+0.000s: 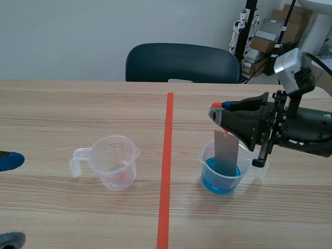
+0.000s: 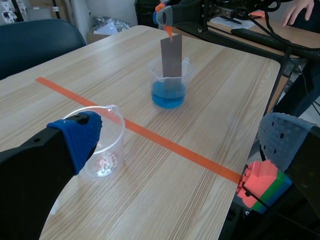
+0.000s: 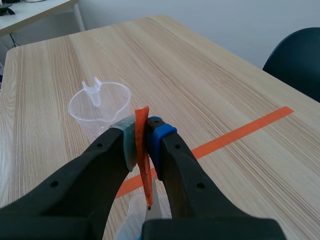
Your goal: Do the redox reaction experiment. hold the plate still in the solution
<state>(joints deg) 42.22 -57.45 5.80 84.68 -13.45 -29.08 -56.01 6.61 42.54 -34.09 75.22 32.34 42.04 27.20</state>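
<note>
A grey metal plate (image 1: 226,151) stands upright in a clear cup of blue solution (image 1: 222,176), right of the tape line, with its lower end in the liquid. My right gripper (image 1: 220,111) is above the cup, shut on the orange tab (image 3: 144,150) at the plate's top. The left wrist view shows the plate (image 2: 171,55) and the cup (image 2: 169,86) far ahead of my left gripper (image 2: 180,145). That gripper (image 1: 11,199) is open at the table's left edge and holds nothing. An empty clear measuring cup (image 1: 115,162) stands left of the tape line.
A dark chair (image 1: 181,62) stands behind the table's far edge. Boxes and equipment (image 1: 264,36) sit at the back right. The empty measuring cup (image 2: 102,145) is close to my left gripper's blue pad. A person's hand (image 2: 300,10) rests on a desk beyond the table.
</note>
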